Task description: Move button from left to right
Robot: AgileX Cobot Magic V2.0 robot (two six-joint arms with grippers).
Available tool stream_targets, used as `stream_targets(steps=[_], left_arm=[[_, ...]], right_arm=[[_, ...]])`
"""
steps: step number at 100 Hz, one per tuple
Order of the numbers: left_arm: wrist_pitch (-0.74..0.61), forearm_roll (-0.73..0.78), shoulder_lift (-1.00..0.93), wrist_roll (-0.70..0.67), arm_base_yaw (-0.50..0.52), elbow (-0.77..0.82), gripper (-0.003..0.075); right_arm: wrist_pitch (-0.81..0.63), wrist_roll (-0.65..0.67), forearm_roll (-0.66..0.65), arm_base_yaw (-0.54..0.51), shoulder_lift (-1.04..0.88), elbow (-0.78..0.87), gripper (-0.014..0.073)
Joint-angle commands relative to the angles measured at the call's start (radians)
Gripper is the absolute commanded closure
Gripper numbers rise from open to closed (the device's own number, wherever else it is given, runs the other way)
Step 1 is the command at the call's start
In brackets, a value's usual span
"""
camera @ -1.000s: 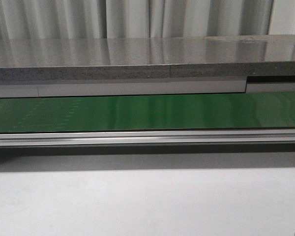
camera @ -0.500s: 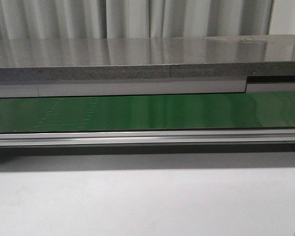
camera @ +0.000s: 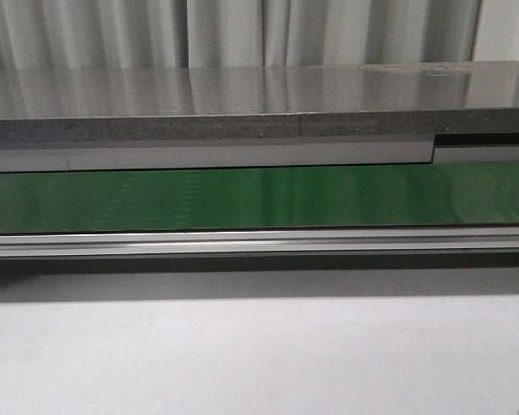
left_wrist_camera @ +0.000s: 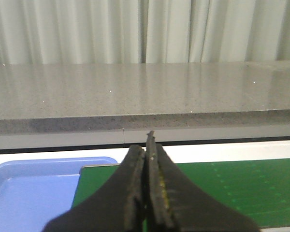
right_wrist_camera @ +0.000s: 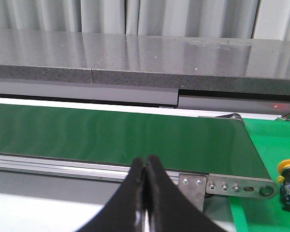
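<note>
The button [right_wrist_camera: 289, 180] shows only in the right wrist view, at the frame's right edge. It has a yellow-orange cap on a black body, stands on a green surface [right_wrist_camera: 275, 140] past the belt's end, and is partly cut off. My right gripper [right_wrist_camera: 145, 163] is shut and empty, over the belt's near metal rail and well apart from the button. My left gripper [left_wrist_camera: 146, 147] is shut and empty, above the other end of the green conveyor belt [left_wrist_camera: 232, 188]. Neither gripper shows in the front view.
The green belt [camera: 259, 197] runs across the front view, with a metal rail [camera: 259, 242] in front and a grey stone counter [camera: 259, 104] behind. A blue tray [left_wrist_camera: 29, 193] lies beside the belt's left end. A bolted metal bracket [right_wrist_camera: 232, 184] closes the belt's right end.
Faint pale marks on the green belt have shifted a little. Nothing else has moved.
</note>
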Motion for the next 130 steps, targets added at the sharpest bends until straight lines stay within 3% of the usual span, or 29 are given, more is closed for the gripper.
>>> stream_targets(steps=[1,15,37,57,94,130], left_arm=[[-0.13,0.042,0.006,-0.036,-0.007,-0.009,0.0741],[-0.134,0.197,-0.032,-0.18,-0.001,0.027,0.0741],[-0.115,0.197,-0.134,-0.183,0.046,0.117,0.0741],[0.004,0.197,-0.234,-0.235,0.062,0.19,0.0741],[-0.023,0.199,-0.296,-0.259,0.062,0.29,0.0741],[-0.031,0.199,-0.296,-0.259,0.062,0.292,0.0741]], right_arm=[[-0.09,0.002,-0.008,0.003,-0.014,-0.016,0.066],[-0.09,0.002,-0.008,0.003,-0.014,-0.016,0.066],[-0.09,0.002,-0.008,0.003,-0.014,-0.016,0.066],[-0.09,0.002,-0.008,0.003,-0.014,-0.016,0.066],[-0.09,0.002,-0.008,0.003,-0.014,-0.016,0.066],[-0.09,0.002,-0.008,0.003,-0.014,-0.016,0.066]])
